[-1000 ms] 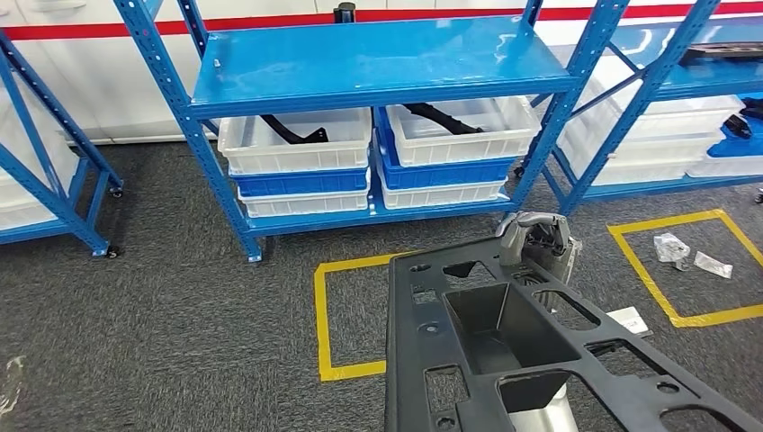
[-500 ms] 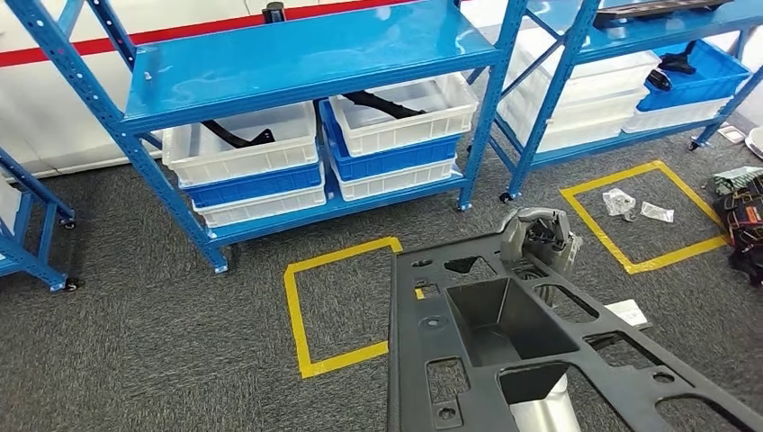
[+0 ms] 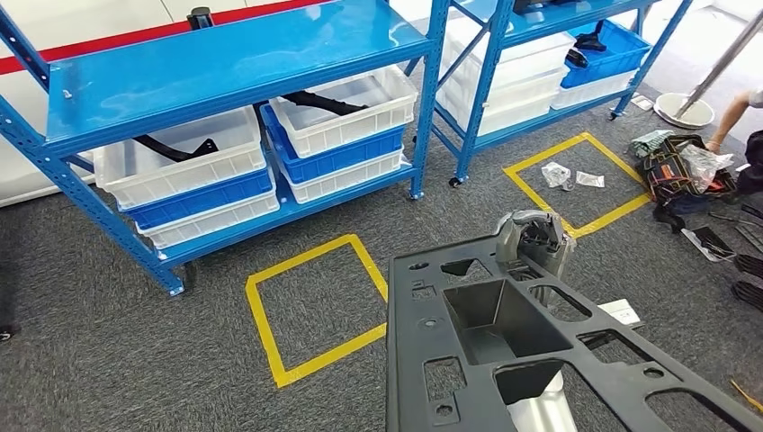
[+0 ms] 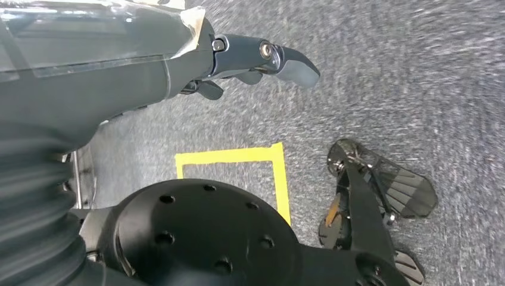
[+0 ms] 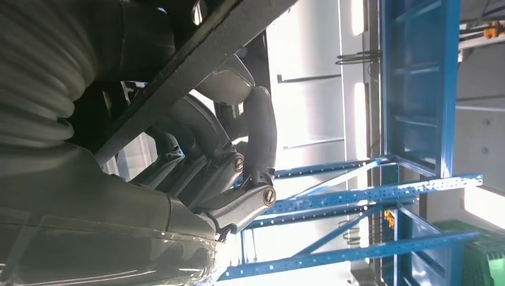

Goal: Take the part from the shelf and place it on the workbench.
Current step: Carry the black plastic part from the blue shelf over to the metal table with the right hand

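Because the black plastic panel (image 3: 531, 360) is broad, the right hand (image 3: 533, 241) grips its far edge from beneath, carrying it flat, off the shelf (image 3: 225, 63); the left hand (image 4: 250, 65) hangs slack and empty, fingers apart.

No legible text, labels or numbers anywhere. White card beside the black part (image 3: 504, 351) carries print, too small to read.

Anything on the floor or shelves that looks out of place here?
Yes: small clear plastic bags lie loose inside a yellow floor square, and an open tool bag with scattered gear sits on the carpet right of it. The shelf bins look orderly.
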You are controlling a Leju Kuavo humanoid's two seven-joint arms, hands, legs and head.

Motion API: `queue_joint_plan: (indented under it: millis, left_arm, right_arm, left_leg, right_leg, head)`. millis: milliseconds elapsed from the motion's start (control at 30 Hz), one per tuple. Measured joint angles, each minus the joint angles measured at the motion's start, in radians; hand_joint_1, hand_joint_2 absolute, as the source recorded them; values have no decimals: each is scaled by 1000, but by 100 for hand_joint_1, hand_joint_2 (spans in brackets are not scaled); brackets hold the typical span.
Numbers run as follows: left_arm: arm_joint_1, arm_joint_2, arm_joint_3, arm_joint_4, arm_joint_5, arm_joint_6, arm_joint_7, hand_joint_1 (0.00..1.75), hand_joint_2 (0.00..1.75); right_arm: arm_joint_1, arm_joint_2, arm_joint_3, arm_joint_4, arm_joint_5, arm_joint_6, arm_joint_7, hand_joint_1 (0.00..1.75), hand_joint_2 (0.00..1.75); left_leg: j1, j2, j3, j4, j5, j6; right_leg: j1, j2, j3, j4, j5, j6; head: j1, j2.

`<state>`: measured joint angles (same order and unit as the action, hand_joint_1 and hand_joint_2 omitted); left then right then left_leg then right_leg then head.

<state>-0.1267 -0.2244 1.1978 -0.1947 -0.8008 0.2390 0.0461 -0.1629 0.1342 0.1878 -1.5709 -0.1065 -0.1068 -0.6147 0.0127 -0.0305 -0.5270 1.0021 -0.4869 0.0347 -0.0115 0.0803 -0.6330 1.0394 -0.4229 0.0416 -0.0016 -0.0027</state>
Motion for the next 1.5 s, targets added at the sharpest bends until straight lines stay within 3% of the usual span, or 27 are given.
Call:
queue_joint_plan:
  millis: [67, 133, 167, 233, 300, 367, 433, 467, 533, 600, 633, 700, 733, 800, 867, 900, 967, 1033, 1100, 1167, 1200, 1233, 1300, 1333, 1400, 1467, 1500]
  left_arm:
    - [7, 0, 7, 0, 16, -14, -22, 0, 175]
    - [13, 1, 18, 0, 32, -20, -37, 0, 175]
    - [15, 2, 21, 0, 36, -20, -41, 0, 175]
    - [16, 3, 26, 0, 38, -20, -44, 0, 175]
    - [17, 5, 32, -1, 39, -20, -47, 0, 175]
    - [19, 9, 36, -1, 44, -22, -54, 0, 175]
    - [20, 11, 39, -1, 52, -29, -67, 0, 175]
    - [19, 11, 41, -1, 52, -33, -73, 0, 175]
    - [17, 11, 42, -1, 43, -40, -77, 0, 175]
    - [12, 11, 42, -1, 33, -42, -82, 0, 175]
    - [10, 12, 41, -1, 32, -41, -87, 0, 175]
    - [12, 13, 42, -1, 37, -34, -97, 0, 175]
    - [16, 13, 43, -1, 42, -31, -100, 0, 175]
    - [23, 14, 48, 0, 56, -30, -105, 0, 175]
    - [25, 13, 57, 0, 70, -29, -110, 0, 175]
    - [24, 13, 61, 0, 75, -29, -112, 0, 175]
    - [22, 11, 66, 1, 77, -31, -108, 0, 175]
    - [22, 9, 67, 2, 71, -34, -97, 0, 175]
    - [24, 8, 67, 2, 68, -35, -91, 0, 175]
    - [25, 8, 67, 2, 66, -35, -87, 0, 175]
    - [25, 7, 67, 2, 64, -35, -85, 0, 175]
    - [25, 7, 67, 2, 60, -35, -84, 0, 175]
    - [22, 10, 67, 1, 51, -35, -80, 0, 175]
    - [21, 12, 66, 0, 46, -35, -78, 0, 175]
    - [19, 18, 65, -2, 36, -35, -73, 0, 175]
    - [19, 19, 63, -2, 29, -33, -71, 0, 175]
    - [19, 18, 63, -2, 28, -33, -70, 0, 175]
  right_arm:
    - [0, 0, -1, -1, 0, 0, -1, 175, 175]
    - [5, -1, -1, -1, 0, 0, 0, 175, 175]
    - [9, -2, -2, -1, 0, 0, 0, 175, 175]
    - [13, -4, -3, -1, 0, 0, 0, 175, 175]
    - [13, -4, -3, -2, 0, 0, 0, 175, 175]
    - [14, -3, -4, -5, 0, 0, 0, 175, 175]
    - [16, -4, -7, -8, 0, 0, 0, 175, 175]
    - [20, -4, -8, -10, 1, -1, 0, 175, 175]
    - [26, -4, -13, -17, 2, -2, -1, 175, 175]
    - [30, -4, -15, -20, 2, -4, -3, 175, 175]
    - [34, -3, -16, -20, 3, -6, -4, 175, 175]
    - [48, -3, -17, -23, 6, -11, -8, 175, 175]
    - [56, -3, -18, -28, 7, -15, -9, 175, 175]
    - [68, -3, -21, -42, 11, -20, -12, 175, 175]
    - [76, -3, -23, -58, 14, -23, -14, 175, 175]
    - [81, -2, -24, -64, 16, -22, -12, 175, 175]
    - [89, -2, -24, -76, 20, -17, -6, 175, 175]
    - [90, -3, -24, -81, 21, -11, 0, 175, 175]
    - [87, -3, -23, -82, 21, -8, 3, 175, 175]
    - [87, -3, -23, -80, 20, -6, 4, 175, 175]
    - [87, -4, -23, -79, 20, -4, 4, 175, 175]
    - [87, -5, -23, -78, 19, -1, 4, 175, 175]
    - [82, -6, -21, -73, 18, 3, 4, 175, 175]
    - [78, -5, -19, -70, 17, 5, 4, 175, 175]
    - [69, -4, -16, -63, 14, 9, 5, 175, 175]
    - [64, -4, -15, -57, 12, 11, 4, 175, 175]
    - [62, -4, -15, -55, 12, 11, 4, 175, 175]
  left_leg:
    - [2, 28, -1, -5, 5, 7]
    - [2, 57, -4, -5, 6, 8]
    - [3, 72, -5, -5, 5, 8]
    - [6, 97, -4, -4, 3, 3]
    - [6, 118, 0, 0, -4, -10]
    - [0, 134, 5, 2, -11, -25]
    - [-2, 152, 11, -1, -13, -35]
    - [1, 149, 12, 0, -17, -39]
    - [7, 107, -8, 51, -56, -46]
    - [8, 54, -67, 178, -125, -46]
    - [7, 42, -100, 244, -151, -45]
    - [6, 31, -125, 289, -147, -38]
    - [6, 25, -112, 255, -117, -32]
    - [4, -15, -56, 127, -44, -14]
    - [2, -54, -18, 35, -14, 0]
    - [-2, -58, -14, 23, -16, 3]
    - [-5, -33, -6, 3, -7, 7]
    - [-1, -5, 6, -23, 11, 10]
    - [1, 26, 11, -34, 18, 11]
    - [3, 59, 9, -34, 18, 9]
    - [5, 73, 9, -34, 17, 5]
    - [11, 86, 10, -32, 14, -2]
    - [18, 107, 12, -21, 4, -23]
    - [20, 116, 10, -13, -5, -36]
    - [14, 130, 11, -5, -19, -53]
    - [16, 140, 19, -10, -25, -59]
    - [20, 132, 20, -6, -34, -60]
  right_leg:
    - [2, -51, -52, 100, -45, -4]
    - [-3, -67, -112, 227, -91, -3]
    - [-7, -70, -125, 257, -97, 4]
    - [-16, -83, -87, 198, -68, 25]
    - [-20, -125, -6, 59, -26, 42]
    - [-17, -148, 34, -11, -12, 31]
    - [-15, -130, 30, -13, -12, 9]
    - [-18, -118, 28, -13, -11, 1]
    - [-22, -96, 27, -15, -8, -15]
    - [-18, -76, 25, -15, -7, -29]
    - [-14, -63, 24, -15, -6, -33]
    - [-7, -35, 24, -15, -4, -36]
    - [-4, -20, 25, -15, -3, -37]
    - [-2, 9, 26, -15, 0, -36]
    - [-1, 31, 21, -14, 4, -30]
    - [-3, 42, 17, -16, 7, -24]
    - [-6, 55, 8, -19, 15, -9]
    - [-2, 13, -14, 12, 0, -6]
    - [-2, -47, -71, 126, -52, -10]
    - [-10, -67, -126, 244, -95, -1]
    - [-16, -71, -131, 259, -97, 9]
    - [-22, -77, -110, 227, -83, 24]
    - [-36, -114, -30, 92, -41, 56]
    - [-41, -134, 4, 35, -26, 62]
    - [-45, -149, 22, 4, -25, 46]
    - [-46, -125, 20, 6, -26, 20]
    - [-44, -114, 18, 5, -25, 12]
  head:
    - [7, 0]
    - [13, 0]
    - [13, 0]
    - [15, 0]
    - [17, 0]
    - [16, 0]
    - [13, 0]
    - [12, 0]
    - [9, 0]
    - [4, 0]
    - [2, 0]
    - [1, 0]
    - [1, 0]
    - [1, 0]
    - [2, 0]
    - [2, 0]
    - [2, 0]
    - [4, 0]
    - [9, 0]
    - [12, 0]
    - [12, 0]
    - [12, 0]
    - [14, 0]
    - [19, 0]
    - [18, 0]
    - [9, 0]
    - [5, 0]
